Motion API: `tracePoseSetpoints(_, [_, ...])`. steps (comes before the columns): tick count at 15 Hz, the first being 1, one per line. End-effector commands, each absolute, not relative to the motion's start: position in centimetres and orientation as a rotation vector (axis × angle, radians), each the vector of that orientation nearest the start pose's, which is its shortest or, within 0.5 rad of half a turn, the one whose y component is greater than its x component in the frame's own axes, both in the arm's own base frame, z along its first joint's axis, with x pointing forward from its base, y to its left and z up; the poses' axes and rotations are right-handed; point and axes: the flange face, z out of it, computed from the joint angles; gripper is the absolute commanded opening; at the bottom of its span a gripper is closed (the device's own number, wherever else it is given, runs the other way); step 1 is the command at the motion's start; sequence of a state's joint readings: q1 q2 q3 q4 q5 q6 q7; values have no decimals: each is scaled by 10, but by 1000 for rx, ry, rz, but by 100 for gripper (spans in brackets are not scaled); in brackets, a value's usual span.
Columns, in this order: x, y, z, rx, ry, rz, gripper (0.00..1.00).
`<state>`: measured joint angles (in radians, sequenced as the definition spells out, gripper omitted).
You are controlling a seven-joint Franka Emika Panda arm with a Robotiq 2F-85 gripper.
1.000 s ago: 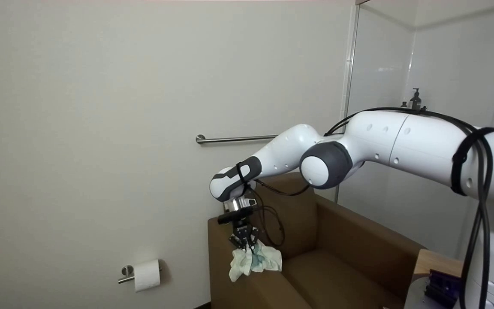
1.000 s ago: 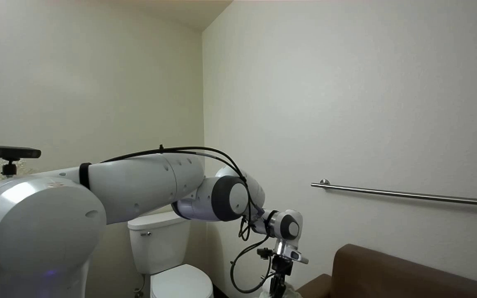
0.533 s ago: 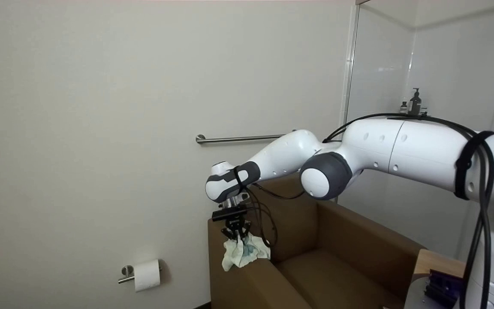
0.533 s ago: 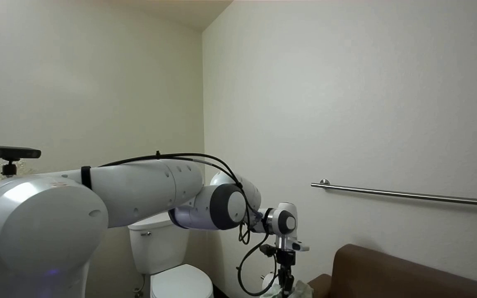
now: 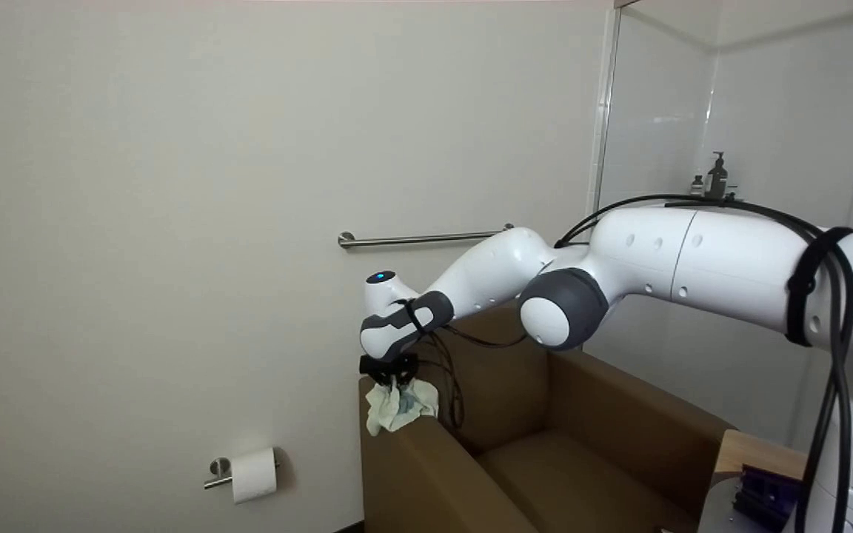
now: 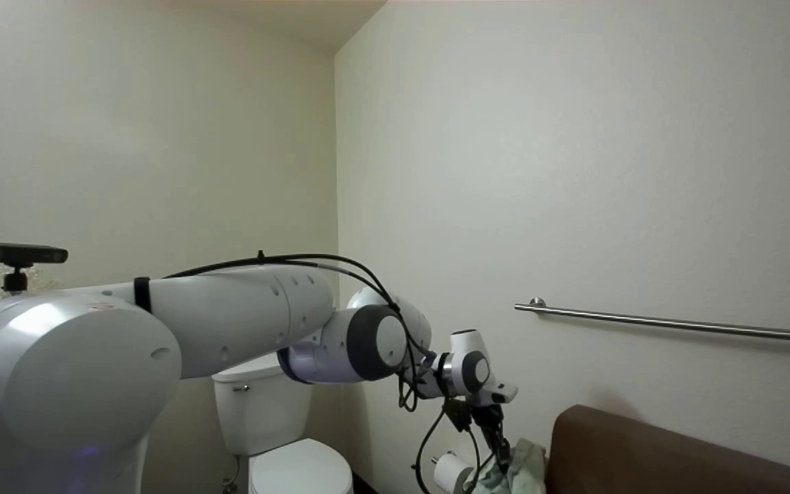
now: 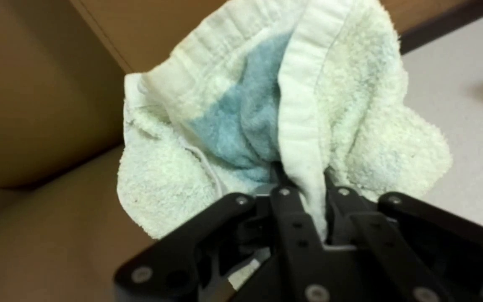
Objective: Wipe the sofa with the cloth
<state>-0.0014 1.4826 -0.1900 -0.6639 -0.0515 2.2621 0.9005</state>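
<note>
The brown sofa point(image 5: 434, 474) stands against the wall; its back shows in an exterior view point(image 6: 642, 456), and it also shows in the wrist view point(image 7: 44, 109). The cloth point(image 5: 389, 411) is white with a blue patch and lies crumpled over the far end of the sofa's near armrest, by the backrest. It also shows in an exterior view point(image 6: 525, 470) and in the wrist view point(image 7: 241, 109). My gripper point(image 7: 303, 173) is shut on a fold of the cloth. It shows in both exterior views point(image 5: 395, 382) point(image 6: 503, 461), tilted; its fingertips are partly hidden by cloth.
A metal bar point(image 5: 419, 240) runs along the wall behind the sofa. A toilet paper roll point(image 5: 254, 475) hangs on the wall beside the armrest. A toilet point(image 6: 299, 466) stands in the corner. A wooden surface point(image 5: 760, 453) and a purple object point(image 5: 767, 496) are near the robot base.
My gripper and the cloth have moved along the armrest toward the backrest, and the arm's elbow has lowered somewhat. The wrist has tilted. The cloth has stayed in the grip.
</note>
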Motion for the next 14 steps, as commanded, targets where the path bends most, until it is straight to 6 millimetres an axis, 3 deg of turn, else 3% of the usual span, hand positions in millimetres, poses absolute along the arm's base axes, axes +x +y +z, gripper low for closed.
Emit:
tracePoseSetpoints(1, [799,-53,66,-2973,1353,-444,9])
tracePoseSetpoints(5, [803,-38,98,-3020,1343,-357,9])
tracePoseSetpoints(10, [808,-26,159,-3072,1450,-341,9])
tracePoseSetpoints(14, [797,-31,183,-3085,1490,-114,8])
